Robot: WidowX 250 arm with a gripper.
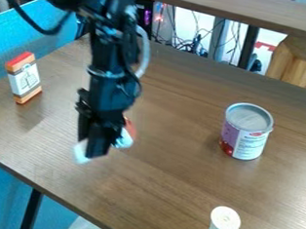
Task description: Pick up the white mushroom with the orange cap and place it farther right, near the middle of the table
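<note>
I have the white-and-red thing point(123, 140) partly hidden behind my gripper point(91, 146), left of the table's middle; I can't tell whether the gripper is spread, pressed together or pinching it. From that thing, the tin point(248, 134) stands upright near three o'clock, well apart. The white bottle point(223, 227) is at four o'clock, and the orange-and-white block point(25, 79) stands between ten and eleven on the brown table point(158, 185).
</note>
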